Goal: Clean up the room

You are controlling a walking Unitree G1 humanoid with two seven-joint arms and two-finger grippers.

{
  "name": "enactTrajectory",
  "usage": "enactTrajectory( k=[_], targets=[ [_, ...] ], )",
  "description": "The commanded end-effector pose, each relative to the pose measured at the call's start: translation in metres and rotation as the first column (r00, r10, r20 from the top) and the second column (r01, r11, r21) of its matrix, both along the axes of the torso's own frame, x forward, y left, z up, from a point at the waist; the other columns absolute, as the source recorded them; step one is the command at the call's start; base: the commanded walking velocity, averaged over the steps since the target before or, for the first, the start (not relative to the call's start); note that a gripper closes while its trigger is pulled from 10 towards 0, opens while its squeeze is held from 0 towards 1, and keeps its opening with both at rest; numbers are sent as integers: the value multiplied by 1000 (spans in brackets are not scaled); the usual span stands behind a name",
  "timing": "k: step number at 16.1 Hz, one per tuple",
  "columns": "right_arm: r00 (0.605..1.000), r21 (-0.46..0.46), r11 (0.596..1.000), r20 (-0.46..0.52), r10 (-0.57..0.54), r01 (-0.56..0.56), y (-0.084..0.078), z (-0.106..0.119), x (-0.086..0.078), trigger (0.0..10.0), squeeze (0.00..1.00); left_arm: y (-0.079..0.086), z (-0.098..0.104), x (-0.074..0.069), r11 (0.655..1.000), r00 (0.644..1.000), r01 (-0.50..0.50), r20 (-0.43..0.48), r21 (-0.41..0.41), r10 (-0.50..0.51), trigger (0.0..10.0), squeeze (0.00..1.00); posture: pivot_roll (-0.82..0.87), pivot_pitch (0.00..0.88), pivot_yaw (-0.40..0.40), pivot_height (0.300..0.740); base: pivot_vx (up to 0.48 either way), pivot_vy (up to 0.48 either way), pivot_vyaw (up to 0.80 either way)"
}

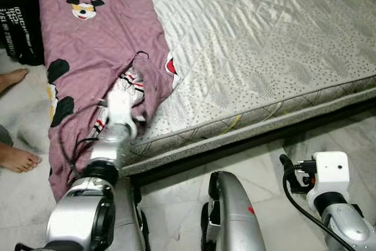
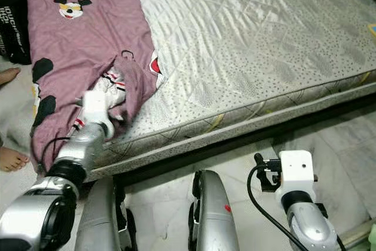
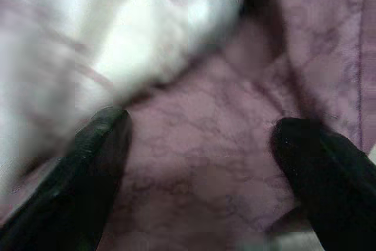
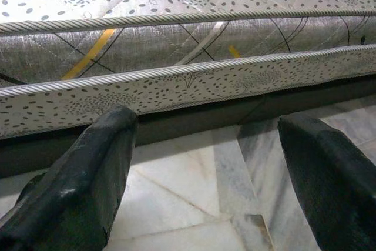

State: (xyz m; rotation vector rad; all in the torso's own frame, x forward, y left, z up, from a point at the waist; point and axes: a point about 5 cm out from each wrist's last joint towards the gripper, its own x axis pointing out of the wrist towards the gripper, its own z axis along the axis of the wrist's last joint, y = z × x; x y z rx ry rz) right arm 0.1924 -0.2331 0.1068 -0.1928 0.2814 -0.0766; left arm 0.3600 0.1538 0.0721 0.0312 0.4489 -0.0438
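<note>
A purple blanket [image 1: 100,39] with cartoon mouse prints lies over the left side of the mattress [image 1: 264,45] and hangs off its front edge toward the floor. A white cloth with red and dark stripes [image 1: 134,82] bunches in a fold of it. My left arm [image 1: 111,145] reaches into that fold. In the left wrist view my left gripper [image 3: 200,157] is open, its fingers [image 3: 100,145] set apart over the purple fabric with the white cloth [image 3: 117,33] just beyond. My right gripper [image 4: 205,163] is open and holds nothing, low over the floor facing the mattress side [image 4: 194,80].
A person's bare feet [image 1: 17,158] stand on the floor at the left, close to the hanging blanket. A black printed bag stands at the far left. My legs [image 1: 229,210] stand on the marble floor [image 1: 176,204] before the mattress edge.
</note>
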Motion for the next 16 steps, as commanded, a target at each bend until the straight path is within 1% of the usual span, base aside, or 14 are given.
enactTrajectory(
  k=[1,2,3,4,5,6,7,8,9,10,11,12,14,16],
  targets=[
    [1000,-5,1000,-3,-22,22,-3,2,-3,10000,0,-11,-14,-7,996,992,86,-90,17,-84,10000,0,-166,273,-10,585,0,0,0],
    [1000,-3,1000,1,-24,24,-1,3,-1,10000,0,-19,-20,-11,989,982,145,-129,39,-139,10000,0,-164,269,-10,585,0,0,0],
    [1000,1,1000,4,-22,22,1,3,3,10000,0,-33,-32,-19,964,951,258,-194,67,-241,10000,0,-162,260,-10,585,0,0,0],
    [1000,3,1000,5,-21,21,2,3,3,10000,0,-37,-35,-22,956,942,284,-208,68,-265,10000,0,-162,260,-10,585,0,0,0],
    [1000,7,1000,9,-18,17,4,3,7,10000,0,-47,-43,-29,924,906,372,-252,90,-340,10000,0,-159,254,-10,585,0,0,0],
    [1000,11,1000,14,-14,14,5,3,11,10000,0,-57,-54,-40,875,852,473,-311,107,-422,10000,0,-153,247,-12,585,0,0,0],
    [1000,14,1000,17,-10,10,7,3,14,10000,0,-63,-63,-50,810,796,565,-362,157,-485,10000,0,-150,243,-13,585,0,0,0],
    [1000,16,1000,19,-8,8,8,3,16,10000,0,-65,-67,-53,775,770,605,-383,184,-510,10000,0,-147,237,-14,585,0,0,0],
    [1000,21,1000,28,-2,1,10,3,21,10000,0,-73,-72,-60,699,709,685,-412,207,-573,10000,0,-142,230,-14,585,0,0,0],
    [999,24,1000,32,2,-3,11,3,24,10000,0,-78,-73,-63,656,678,721,-420,221,-603,10000,0,-137,224,-14,585,0,0,0],
    [999,27,1000,39,7,-8,13,3,27,10000,0,-86,-68,-60,620,674,736,-382,271,-632,10000,0,-132,216,-13,585,0,0,0],
    [999,32,999,47,8,-10,14,4,31,10000,0,-94,-56,-51,636,717,696,-281,333,-637,10000,0,-125,204,-10,585,0,0,0],
    [999,34,999,51,7,-9,15,3,34,10000,0,-98,-42,-40,679,770,627,-168,382,-616,10000,0,-118,195,-7,585,0,0,0],
    [998,39,999,59,10,-12,17,2,37,10000,0,-95,-18,-26,833,865,457,63,312,-498,10000,0,-112,185,-5,585,0,0,0]
  ],
)
